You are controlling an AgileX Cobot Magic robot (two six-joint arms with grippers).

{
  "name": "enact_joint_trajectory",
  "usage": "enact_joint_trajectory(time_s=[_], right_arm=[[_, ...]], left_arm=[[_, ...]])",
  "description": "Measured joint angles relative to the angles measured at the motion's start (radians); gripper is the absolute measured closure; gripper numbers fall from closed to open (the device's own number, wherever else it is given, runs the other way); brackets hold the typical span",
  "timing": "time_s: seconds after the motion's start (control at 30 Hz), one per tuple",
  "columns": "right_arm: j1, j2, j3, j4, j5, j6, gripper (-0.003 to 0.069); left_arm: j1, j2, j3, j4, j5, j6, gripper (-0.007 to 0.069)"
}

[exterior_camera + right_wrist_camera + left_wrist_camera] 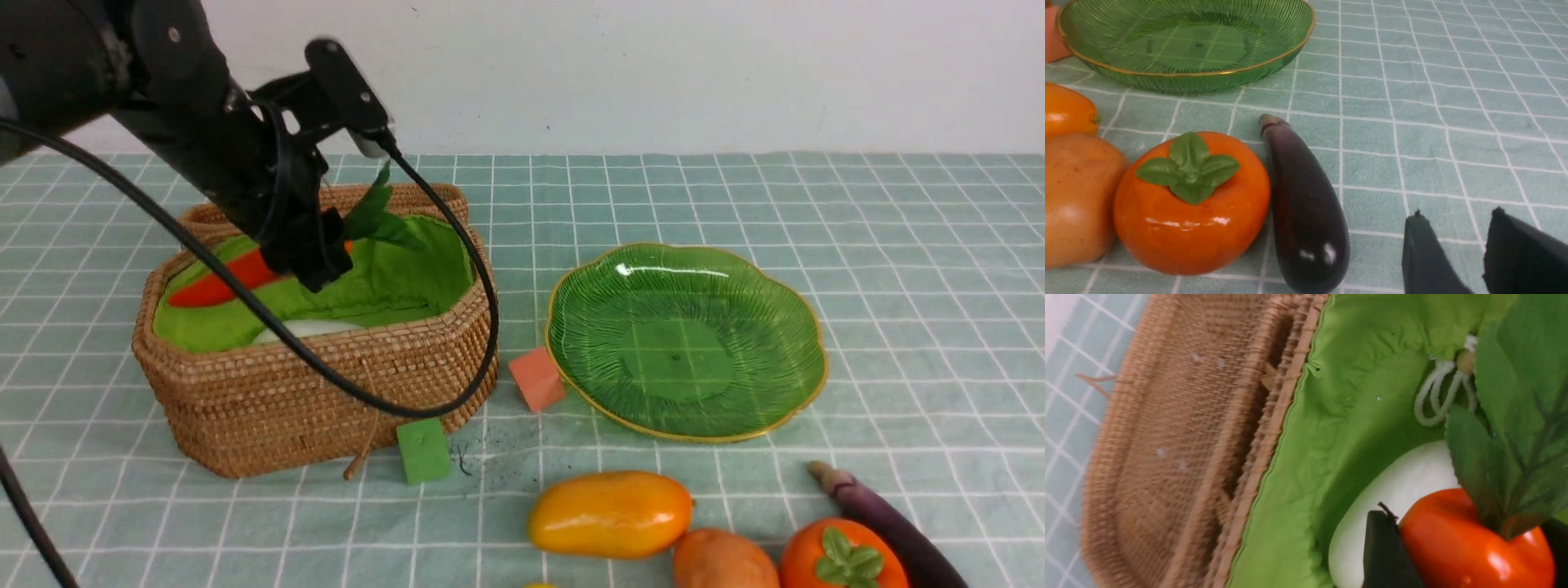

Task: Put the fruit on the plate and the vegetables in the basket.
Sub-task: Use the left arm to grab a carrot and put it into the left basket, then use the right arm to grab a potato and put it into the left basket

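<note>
- My left hand (314, 261) is clamped on the carrot (216, 286) near its leafy end, one black finger (1384, 555) on each side of it.
- The carrot hangs lengthwise within the mouth of the basket (326, 392), tip toward my left and leaves (380, 216) sticking up toward the far rim.
- The radish (1396, 490) lies on the green lining (1339, 416) inside the basket, under the carrot; I cannot tell whether the two touch.
- The lid (1180, 437) is swung open behind the basket.
- My right hand (1457, 212) shows only in its wrist view: fingers apart, gripping nothing, low over the bench (1453, 102) just beside the eggplant (1306, 204).
- The eggplant lies on the bench touching the persimmon (1192, 204), which sits against the potato (1077, 196).
- The mango (608, 513) lies on the bench next to the potato, nearer the basket.
- I see a yellow sliver at the front view's lower edge, probably the lemon (539, 585).
- The plate (735, 269) sits on the bench to the right of the basket, beyond the fruit.
- An orange cube (536, 379) rests just beside the plate's rim, between plate and basket; a green cube (423, 451) sits at the basket's near wall.
</note>
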Motion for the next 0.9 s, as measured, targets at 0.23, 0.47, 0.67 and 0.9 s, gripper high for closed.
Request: enact_joint_trajectory(time_s=[0.23,0.47,0.67,0.9], right_arm=[[0.000,0.000,0.000,0.000,0.000,0.000,0.0419],[0.000,0.000,0.000,0.000,0.000,0.000,0.0419],[0.000,0.000,0.000,0.000,0.000,0.000,0.0419],[0.000,0.000,0.000,0.000,0.000,0.000,0.0419]], left_arm=[[0.000,0.023,0.000,-0.036,0.028,-0.022,0.0030],[0.001,-0.095,0.000,-0.036,0.173,-0.095,-0.0020],[0.001,-0.339,0.000,0.018,0.348,-0.211,0.0103],[0.001,-0.667,0.017,0.112,0.407,-0.530,0.0321]])
